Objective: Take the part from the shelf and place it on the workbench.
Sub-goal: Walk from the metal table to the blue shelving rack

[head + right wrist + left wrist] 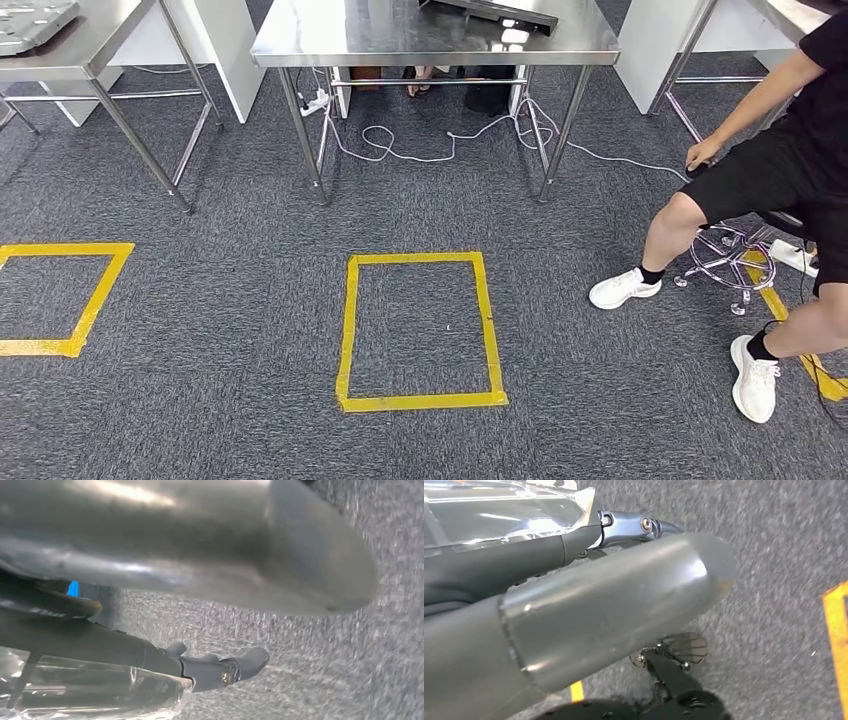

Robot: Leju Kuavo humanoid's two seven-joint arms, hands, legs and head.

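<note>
In the left wrist view my left hand (589, 595) hangs over grey carpet, open and empty, with clear film (499, 510) on the hand itself. In the right wrist view my right hand (200, 545) does the same on the other side, open and empty too. Nothing is held between the two hands. In the head view, a steel workbench (400, 35) stands straight ahead across the carpet.
A yellow tape rectangle (420, 400) marks the floor before the workbench, another one (60, 345) at left. White cables (420, 150) lie under the bench. A person (780, 170) sits on a stool (730, 260) at right. A second steel table (90, 40) stands far left.
</note>
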